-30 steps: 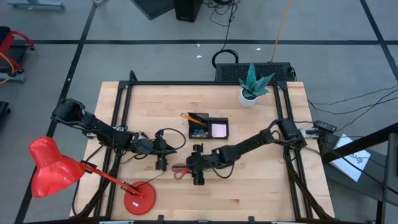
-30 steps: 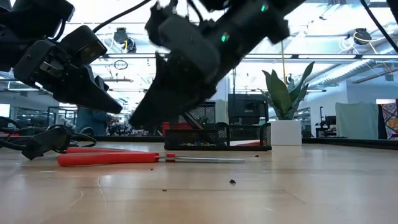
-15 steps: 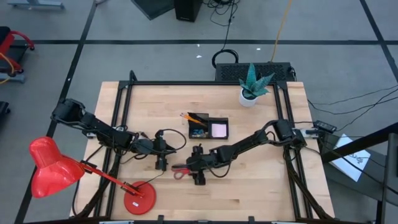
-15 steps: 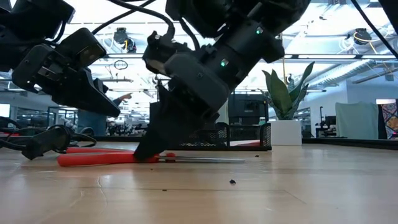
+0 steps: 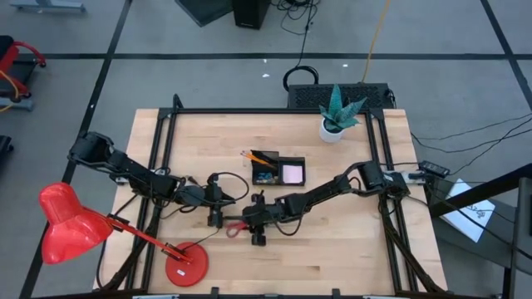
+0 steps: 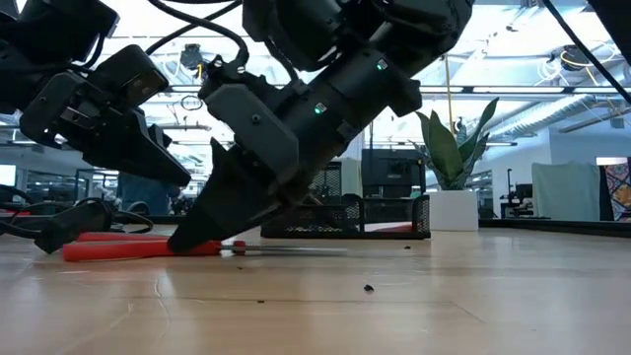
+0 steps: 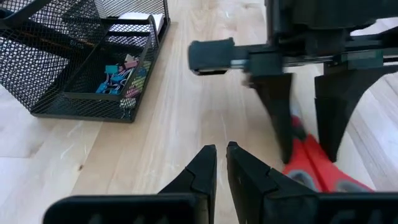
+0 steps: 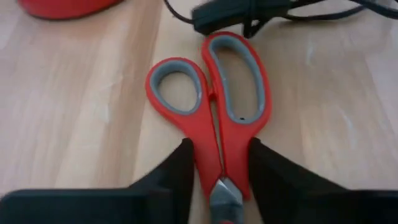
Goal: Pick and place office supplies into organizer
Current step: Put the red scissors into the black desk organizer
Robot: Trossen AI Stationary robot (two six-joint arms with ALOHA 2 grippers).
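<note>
- Right end effector (image 6: pixel 202 237) is down at the tabletop (image 5: pixel 349 249) in the lower centre of the high view, its two fingers (image 8: pixel 171 171) straddling the red-handled scissors (image 8: pixel 214 109) just behind the pivot screw.
- Right wrist view: a dark finger sits at each side of the scissors' shanks, so the right end effector is part open and closing on the scissors; the handle loops point away from the camera.
- Low view: the scissors (image 6: pixel 118 248) lie flat on the tabletop at left of frame, blades running toward centre, with the right end effector's tip meeting them near the pivot.
- Left end effector (image 7: pixel 221 165) hovers just left of the scissors in the high view (image 5: pixel 214 214); its fingers are nearly together with only a thin slit between them, holding nothing.
- Organizer (image 5: pixel 278 169), a black mesh tray, sits at the centre of the high view, just above the two end effectors and apart from both.
- Organizer contents: orange pencils (image 5: pixel 259 157) in the upper left compartment, pink sticky-note pad (image 5: pixel 292 173) in the right one, small coloured clips (image 7: pixel 121 68) in the lower tray.
- Red desk lamp (image 5: pixel 75 228) stands at lower left; white plant pot (image 5: pixel 332 130) at upper right of the tabletop.
</note>
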